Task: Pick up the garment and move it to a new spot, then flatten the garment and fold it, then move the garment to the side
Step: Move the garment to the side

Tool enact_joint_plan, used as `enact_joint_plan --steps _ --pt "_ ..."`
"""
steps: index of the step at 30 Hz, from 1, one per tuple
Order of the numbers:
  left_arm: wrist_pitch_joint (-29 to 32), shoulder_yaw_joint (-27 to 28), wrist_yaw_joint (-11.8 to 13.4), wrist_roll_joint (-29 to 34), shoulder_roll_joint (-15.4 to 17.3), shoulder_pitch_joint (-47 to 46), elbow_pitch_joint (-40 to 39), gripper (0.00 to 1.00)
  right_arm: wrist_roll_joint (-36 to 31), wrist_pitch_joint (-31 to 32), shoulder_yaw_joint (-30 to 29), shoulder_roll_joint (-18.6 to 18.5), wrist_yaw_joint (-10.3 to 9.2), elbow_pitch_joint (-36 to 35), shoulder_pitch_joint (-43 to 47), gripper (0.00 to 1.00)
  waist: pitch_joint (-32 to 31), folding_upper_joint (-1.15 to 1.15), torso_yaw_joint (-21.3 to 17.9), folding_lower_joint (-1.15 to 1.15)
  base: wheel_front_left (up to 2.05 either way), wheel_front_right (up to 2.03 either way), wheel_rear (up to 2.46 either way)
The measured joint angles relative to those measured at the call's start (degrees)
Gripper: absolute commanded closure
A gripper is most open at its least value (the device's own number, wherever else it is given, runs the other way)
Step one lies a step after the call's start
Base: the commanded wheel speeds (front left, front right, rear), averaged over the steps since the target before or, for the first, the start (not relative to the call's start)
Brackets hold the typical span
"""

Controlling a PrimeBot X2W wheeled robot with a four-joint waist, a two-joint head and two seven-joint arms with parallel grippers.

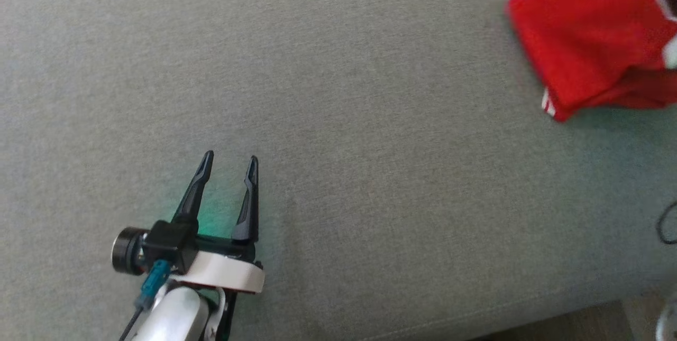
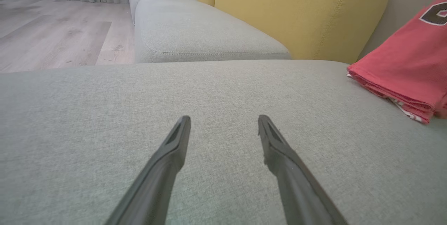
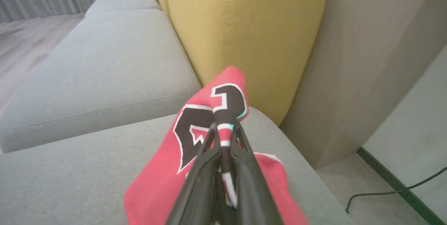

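One folded red jersey (image 1: 592, 39) lies at upper right on the grey sofa seat (image 1: 338, 119). There are two grippers: the left gripper (image 1: 229, 164), lower left, has its fingers apart, and the right gripper (image 3: 225, 127) is clamped on the jersey's striped trim. Yellow back cushions (image 2: 300, 12) and a wood floor (image 2: 52, 33) are behind.

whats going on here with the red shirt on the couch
The right end effector is shut on an edge of the folded red garment, which lies at the right end of the grey sofa seat near the yellow back cushion. The left end effector is open over bare seat, well apart from the garment.
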Motion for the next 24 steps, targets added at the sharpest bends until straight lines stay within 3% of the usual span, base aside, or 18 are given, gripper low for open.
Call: enact_joint_plan --steps 5,6,7,8,15,24 --pt "-0.2 0.0 0.0 -0.1 0.0 0.0 0.3 0.0 -1.4 -0.3 -5.0 -1.2 0.0 0.1 0.0 1.0 0.4 0.0 0.9 0.0 0.0 0.0 0.0" --pt "-0.4 0.0 0.0 -0.1 0.0 0.0 0.3 0.0 -1.9 -0.8 -6.1 -1.2 0.0 0.2 0.0 0.92 0.5 0.0 1.0 0.0 0.0 0.0 0.0" --pt "-0.4 0.0 0.0 -0.1 0.0 0.0 0.3 0.0 -2.7 -0.9 -7.1 -1.2 0.0 0.6 0.0 0.24 0.6 0.0 1.1 0.0 0.0 0.0 0.0" --pt "-0.4 0.0 0.0 -0.1 0.0 0.0 0.3 0.0 -3.7 -0.9 -7.9 -1.2 0.0 1.0 0.0 0.0 0.7 0.0 1.1 0.0 0.0 0.0 0.0" --pt "-0.4 -0.1 0.1 -0.1 0.1 0.0 0.3 0.0 -8.0 -5.1 -11.2 -0.1 0.0 1.8 0.2 0.0 0.8 0.0 0.8 0.0 0.0 0.0 0.0" --pt "-0.1 -0.2 0.5 -0.1 0.3 0.0 0.3 0.0 -6.7 -7.3 -5.3 1.7 0.0 0.6 0.8 0.0 -0.4 0.0 0.3 0.0 0.0 0.0 0.0"
